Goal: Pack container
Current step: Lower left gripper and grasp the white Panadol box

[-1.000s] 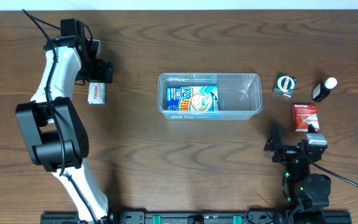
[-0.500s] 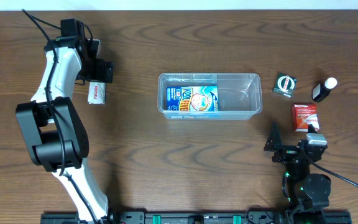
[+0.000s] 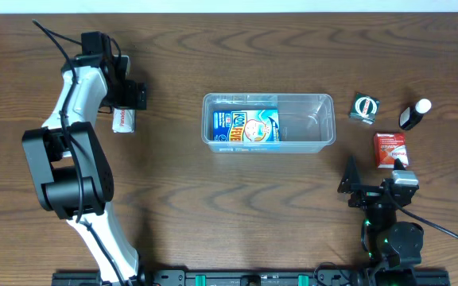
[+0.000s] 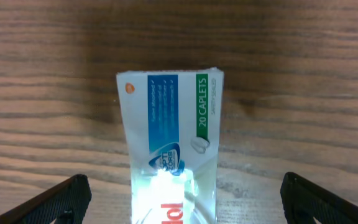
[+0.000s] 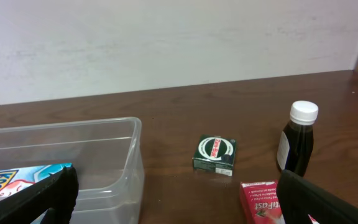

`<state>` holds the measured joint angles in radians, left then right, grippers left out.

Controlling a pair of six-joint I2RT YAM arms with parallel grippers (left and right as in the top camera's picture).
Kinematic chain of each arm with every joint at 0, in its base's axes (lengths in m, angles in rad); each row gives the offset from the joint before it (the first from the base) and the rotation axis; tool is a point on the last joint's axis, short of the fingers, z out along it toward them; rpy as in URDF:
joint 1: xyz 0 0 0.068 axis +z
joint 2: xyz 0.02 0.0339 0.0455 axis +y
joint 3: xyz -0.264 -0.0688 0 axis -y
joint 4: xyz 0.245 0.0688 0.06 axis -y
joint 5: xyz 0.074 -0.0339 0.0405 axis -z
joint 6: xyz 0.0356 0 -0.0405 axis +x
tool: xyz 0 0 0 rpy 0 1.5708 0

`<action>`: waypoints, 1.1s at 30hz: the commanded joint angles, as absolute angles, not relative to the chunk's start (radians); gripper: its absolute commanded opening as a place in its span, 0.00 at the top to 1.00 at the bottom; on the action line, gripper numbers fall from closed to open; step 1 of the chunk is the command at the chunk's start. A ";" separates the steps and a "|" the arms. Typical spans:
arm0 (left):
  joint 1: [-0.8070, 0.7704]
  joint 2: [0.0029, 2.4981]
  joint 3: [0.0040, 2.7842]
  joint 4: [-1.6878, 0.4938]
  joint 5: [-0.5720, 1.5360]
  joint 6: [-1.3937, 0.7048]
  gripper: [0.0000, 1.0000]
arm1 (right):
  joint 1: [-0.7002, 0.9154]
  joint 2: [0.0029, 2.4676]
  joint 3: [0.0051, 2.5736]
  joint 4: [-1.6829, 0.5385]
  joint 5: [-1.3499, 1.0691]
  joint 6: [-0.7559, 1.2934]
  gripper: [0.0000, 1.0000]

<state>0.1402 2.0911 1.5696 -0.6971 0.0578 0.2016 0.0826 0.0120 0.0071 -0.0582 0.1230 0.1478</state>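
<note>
The container (image 3: 308, 97), a clear tub, sits at the middle of the table, long side running 9 to 3 o'clock. Packing has begun but is far from done, I judge. One item is inside: a blue box (image 3: 246, 126) lying flat in the 9 o'clock half, its lettering starting "KOO" (the rest is cut off in the right wrist view). The 3 o'clock half is bare.

Four things are left outside. Well away at 9 o'clock lies a white box (image 4: 169, 124) marked "20 CAPLETS" on a green stripe, with red letters ending "dol". The left gripper (image 4: 184, 198) hangs over it, jaws spread wide to either side of the box and holding nothing; this looks like the next pick.

At 3 o'clock of the container lies a red box (image 3: 390, 148) whose name ends in "Fast". Just beyond it stands a dark bottle (image 3: 413, 114) with a white cap, its label unreadable. Nearest the tub is a small green box (image 3: 365, 106) with a round emblem, the writing too small to read.

The right gripper (image 3: 374, 171), at about 4 o'clock, is fully open and empty.
</note>
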 commanded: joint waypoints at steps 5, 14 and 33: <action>0.146 2.105 1.511 -0.637 0.068 0.181 0.02 | 0.070 0.006 0.006 -0.062 0.120 0.137 0.01; 0.146 2.109 1.490 -0.606 0.068 0.181 0.02 | 0.070 0.006 0.006 -0.062 0.120 0.137 0.01; 0.146 2.136 1.490 -0.604 0.068 0.181 0.18 | 0.070 0.006 0.006 -0.062 0.120 0.137 0.01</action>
<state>0.1402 2.1242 1.4971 -0.6018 0.0620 0.1802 0.0826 0.0120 0.0071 -0.0578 0.1230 0.1482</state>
